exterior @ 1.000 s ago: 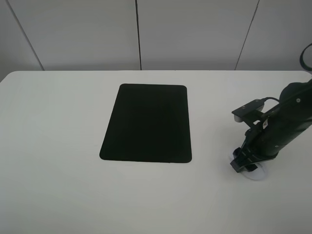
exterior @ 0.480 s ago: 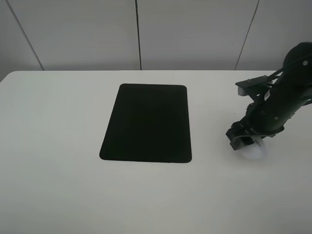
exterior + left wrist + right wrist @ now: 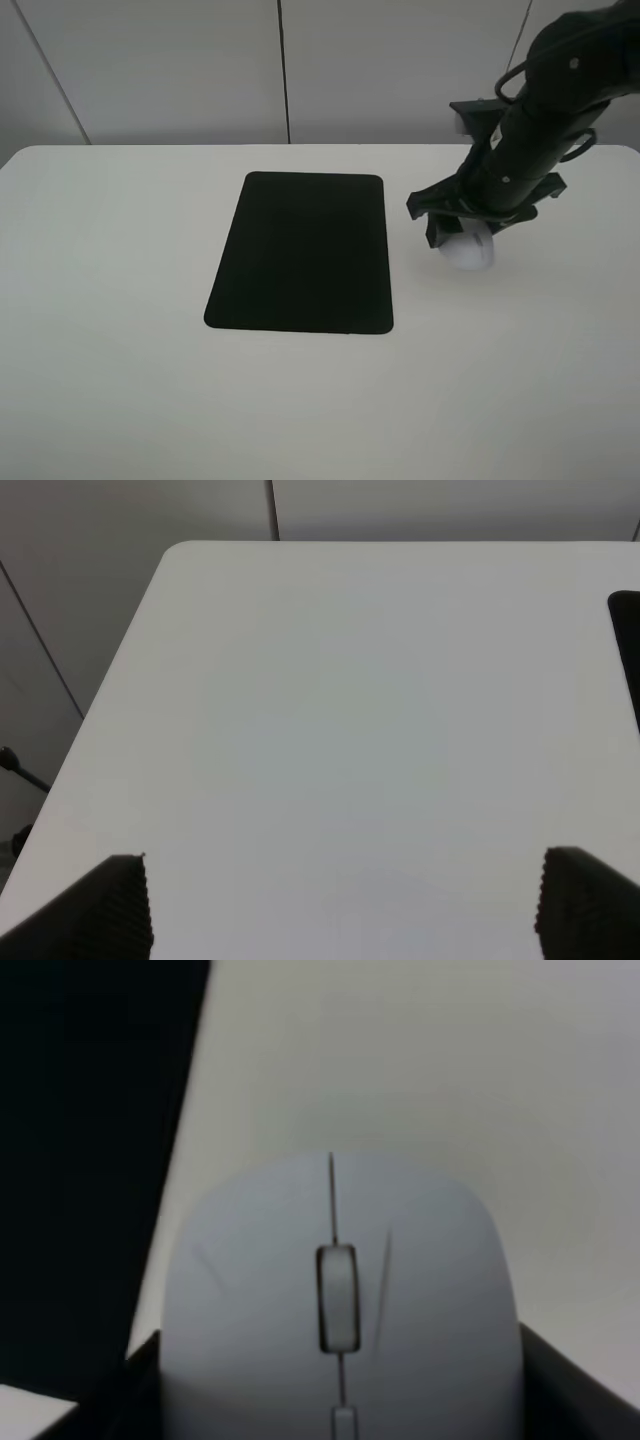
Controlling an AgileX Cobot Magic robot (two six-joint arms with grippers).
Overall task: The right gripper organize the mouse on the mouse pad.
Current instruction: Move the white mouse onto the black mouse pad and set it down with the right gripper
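My right gripper (image 3: 462,232) is shut on the white mouse (image 3: 467,248) and holds it in the air, just right of the black mouse pad (image 3: 304,252). The right wrist view shows the mouse (image 3: 340,1300) close up, grey scroll wheel toward the camera, clamped between the dark fingers (image 3: 565,1380), with the pad's edge (image 3: 90,1160) beside it. My left gripper (image 3: 340,905) is open and empty over bare table; only its two fingertips (image 3: 110,905) show. It is out of the exterior high view.
The white table (image 3: 120,380) carries only the mouse pad. A sliver of the pad (image 3: 628,640) shows in the left wrist view. A grey panelled wall (image 3: 280,70) stands behind the table's far edge.
My right gripper has lifted the mouse off the table at the front right and carried it up and to the left, toward the pad's right edge.
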